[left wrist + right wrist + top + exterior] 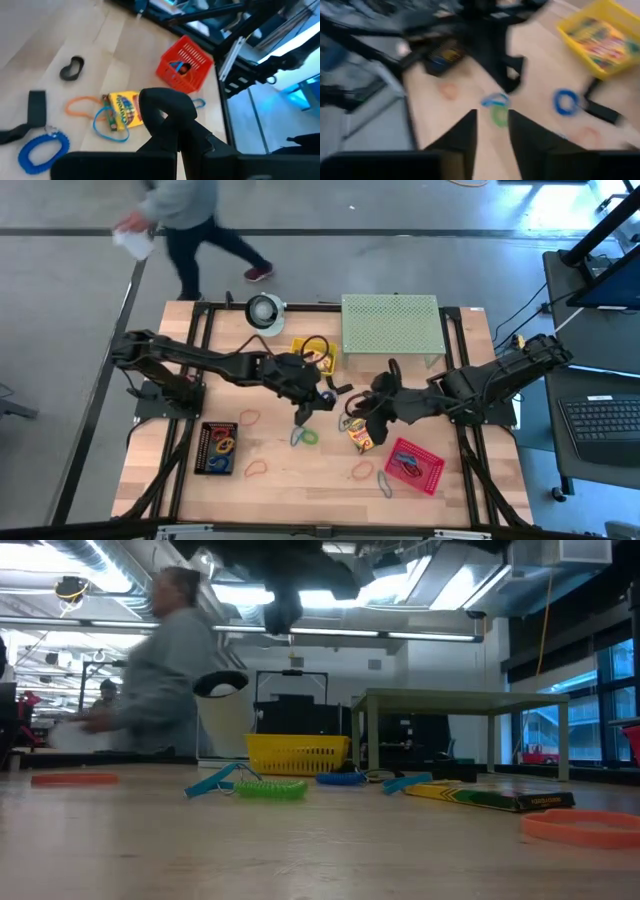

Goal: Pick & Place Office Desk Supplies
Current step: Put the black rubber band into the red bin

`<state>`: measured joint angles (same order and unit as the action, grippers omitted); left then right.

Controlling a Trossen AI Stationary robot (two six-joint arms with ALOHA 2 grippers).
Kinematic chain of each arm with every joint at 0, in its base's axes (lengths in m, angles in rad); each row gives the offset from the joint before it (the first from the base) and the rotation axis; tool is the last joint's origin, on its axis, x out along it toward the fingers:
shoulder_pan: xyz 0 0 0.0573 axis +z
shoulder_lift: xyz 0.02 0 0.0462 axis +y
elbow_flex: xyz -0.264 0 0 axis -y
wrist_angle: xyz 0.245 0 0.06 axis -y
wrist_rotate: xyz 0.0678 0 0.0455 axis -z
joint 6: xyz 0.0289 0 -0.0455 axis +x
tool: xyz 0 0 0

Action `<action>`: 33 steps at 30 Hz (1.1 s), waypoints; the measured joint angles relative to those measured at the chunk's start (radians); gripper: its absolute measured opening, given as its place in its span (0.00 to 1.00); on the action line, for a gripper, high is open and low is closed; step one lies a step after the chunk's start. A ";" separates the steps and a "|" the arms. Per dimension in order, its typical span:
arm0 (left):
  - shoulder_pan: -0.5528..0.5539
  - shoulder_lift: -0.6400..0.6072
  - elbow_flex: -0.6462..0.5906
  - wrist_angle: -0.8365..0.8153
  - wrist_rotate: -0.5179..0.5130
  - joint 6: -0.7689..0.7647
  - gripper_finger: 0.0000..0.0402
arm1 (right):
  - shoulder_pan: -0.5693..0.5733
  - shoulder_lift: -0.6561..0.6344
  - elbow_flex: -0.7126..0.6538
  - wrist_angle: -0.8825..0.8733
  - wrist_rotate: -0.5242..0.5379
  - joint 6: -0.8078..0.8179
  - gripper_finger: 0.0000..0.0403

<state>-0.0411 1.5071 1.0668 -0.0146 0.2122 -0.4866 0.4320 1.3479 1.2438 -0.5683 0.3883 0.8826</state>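
Left end effector (302, 416): over the middle of the table, fingers together – a black loop held between them, well above the blue-and-green band cluster (304, 436).
Right end effector (368, 416): near the table's middle, toward the right edge, directly above a crayon box (360, 437); fingers (530, 137) a little apart in the right wrist view, nothing between them.
Crayon box by the right arm: flat on the wood with a blue loop and an orange loop around it – probably loose, waiting for sorting.
Red basket (415, 464): toward the near right corner, already holding a blue and an orange item – apparently a drop point.
Yellow basket (311, 352): toward the far edge, beside the pale green perforated stand (390, 326), crayon boxes inside.
Black tray (217, 448): near the left edge, holding coloured bands.
Loose loops: orange ones on bare wood at (248, 418) and (257, 469).
Writing: crayon box shows a printed front in the left wrist view (125, 109), lettering too blurred to read; no brand legible anywhere.
Person (185, 220): walking past the far edge, away from the arms.
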 joint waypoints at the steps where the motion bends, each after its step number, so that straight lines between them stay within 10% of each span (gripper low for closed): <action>1: -0.003 -0.006 0.000 0.011 0.000 0.001 0.01 | 0.000 0.000 0.000 0.037 -0.007 -0.016 0.33; 11: -0.057 -0.023 0.000 0.236 0.050 -0.047 0.01 | -0.013 0.039 0.000 0.184 0.036 -0.091 0.50; 33: -0.083 -0.023 0.000 0.360 0.060 -0.078 0.01 | -0.017 0.053 0.000 0.270 -0.007 -0.138 0.18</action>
<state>-0.1238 1.4845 1.0668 0.3450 0.2724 -0.5642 0.4149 1.4014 1.2438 -0.2982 0.3809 0.7444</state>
